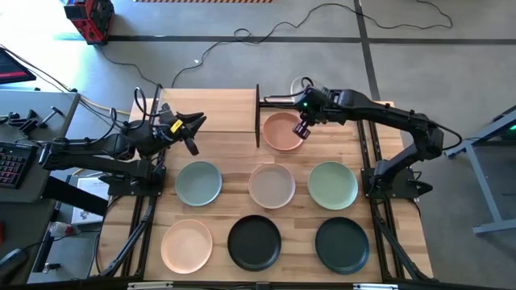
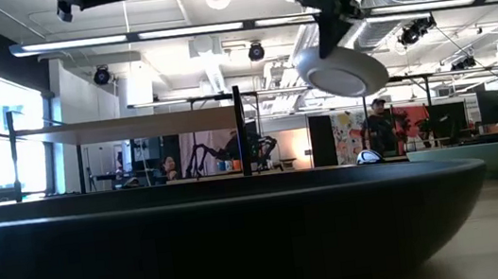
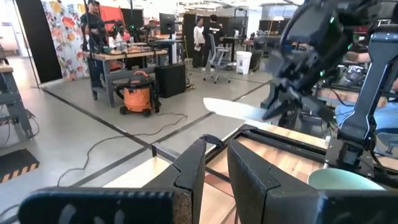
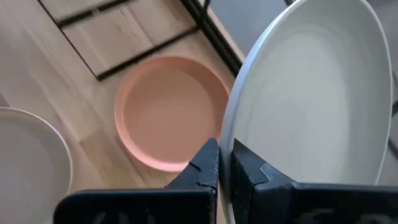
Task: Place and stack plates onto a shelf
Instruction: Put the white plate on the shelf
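Above the table (image 1: 234, 109), the right claw (image 4: 224, 163) seemingly clamps a pale plate (image 4: 311, 106); left claw (image 3: 214, 168) apart.

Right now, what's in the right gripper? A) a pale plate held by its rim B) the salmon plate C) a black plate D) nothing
A: the right gripper is shut on the rim of a pale plate, held up in the air, while the salmon plate lies on the table below it.
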`<state>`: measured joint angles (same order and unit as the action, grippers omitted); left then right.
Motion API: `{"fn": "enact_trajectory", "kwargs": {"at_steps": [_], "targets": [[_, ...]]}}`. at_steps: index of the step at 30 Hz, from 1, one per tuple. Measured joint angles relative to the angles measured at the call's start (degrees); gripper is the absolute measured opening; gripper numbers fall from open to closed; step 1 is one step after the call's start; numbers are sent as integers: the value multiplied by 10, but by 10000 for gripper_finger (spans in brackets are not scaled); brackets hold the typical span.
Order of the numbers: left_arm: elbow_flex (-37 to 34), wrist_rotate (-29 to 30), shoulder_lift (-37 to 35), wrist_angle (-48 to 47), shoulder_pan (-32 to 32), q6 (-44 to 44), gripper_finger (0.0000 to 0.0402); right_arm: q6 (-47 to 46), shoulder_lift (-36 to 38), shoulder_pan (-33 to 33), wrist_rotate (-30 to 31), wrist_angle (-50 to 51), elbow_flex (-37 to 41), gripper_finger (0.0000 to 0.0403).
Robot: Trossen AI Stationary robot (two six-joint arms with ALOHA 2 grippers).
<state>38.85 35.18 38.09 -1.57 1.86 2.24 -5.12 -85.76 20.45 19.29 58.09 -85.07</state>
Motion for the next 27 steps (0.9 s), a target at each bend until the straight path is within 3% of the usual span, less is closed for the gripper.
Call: {"fn": "enact_trajectory", "kwargs": {"at_steps": [10,18,27], "targets": [[0,-45,1,-40,0,69,61,113,0,-30,3,-1,-46,0],[0,-51,21,-41,0,97,61,131,0,-55,3,-1,-52,0],[0,-46,45,-25,1,204,62,131,0,-71,3,-2,-52,0]]}}
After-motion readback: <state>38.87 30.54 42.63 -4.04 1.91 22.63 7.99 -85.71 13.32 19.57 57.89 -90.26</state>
